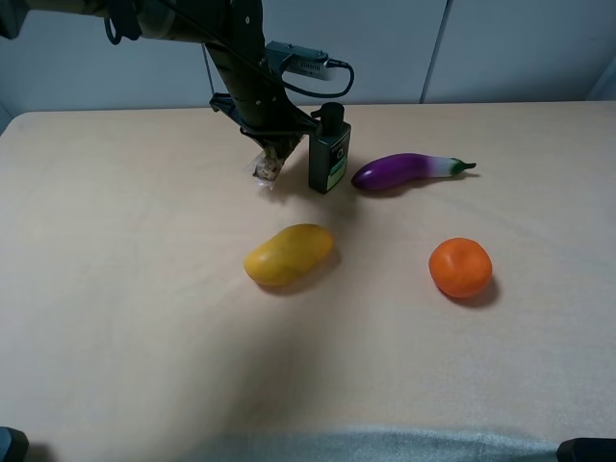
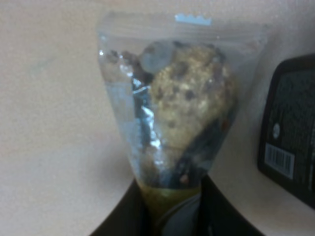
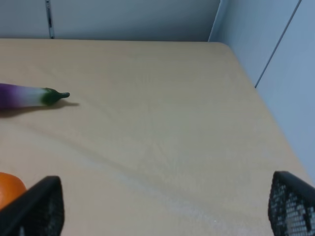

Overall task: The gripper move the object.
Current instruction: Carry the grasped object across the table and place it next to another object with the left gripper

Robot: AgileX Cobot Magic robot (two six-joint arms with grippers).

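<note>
My left gripper (image 1: 269,152) has its jaws clamped on one end of the packet (image 1: 267,167), which hangs at the far side of the surface (image 1: 135,318), just beside the bottle (image 1: 329,149). I can't tell if it touches down. The right gripper (image 3: 165,211) is held high and back from the eggplant (image 3: 27,96) and the orange (image 3: 10,189), jaws wide apart.

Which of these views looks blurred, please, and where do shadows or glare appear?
Left wrist view: the packet is close and soft, with glints on its plastic. Exterior high view: sharp, faint shadows beside the yellow fruit and orange. Right wrist view: fairly sharp, no glare.
</note>
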